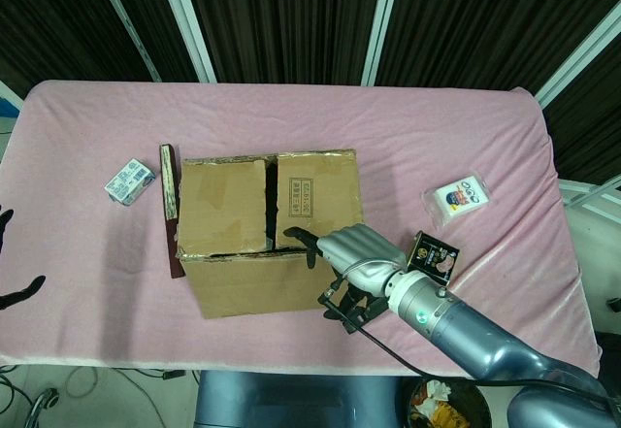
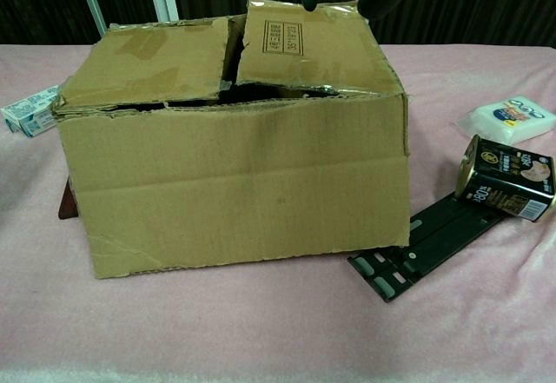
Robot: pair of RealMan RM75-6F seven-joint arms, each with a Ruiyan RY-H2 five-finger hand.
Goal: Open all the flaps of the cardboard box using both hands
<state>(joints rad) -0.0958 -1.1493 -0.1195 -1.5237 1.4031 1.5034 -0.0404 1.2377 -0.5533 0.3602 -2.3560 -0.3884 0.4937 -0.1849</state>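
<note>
Plainly, little writing can be read: the black-and-gold tin (image 2: 508,178) by the box's right side shows large digits that look like "80", and the right inner flap (image 2: 300,46) carries a printed block too small to make out. The white packet (image 2: 511,119) and the small blue-and-white carton (image 1: 129,181) have print that stays blurred.

The cardboard box (image 2: 234,183) sits left of the pink table's (image 1: 437,147) middle. Its near flap hangs down over the front wall, creased and dented, while 2 inner flaps lie flat on top, a dark gap between them.

The right hand (image 1: 354,251) hovers above the box's near right corner, fingers clear of the edge. The left hand (image 1: 12,278) shows only dark fingertips at the frame's left edge.
</note>
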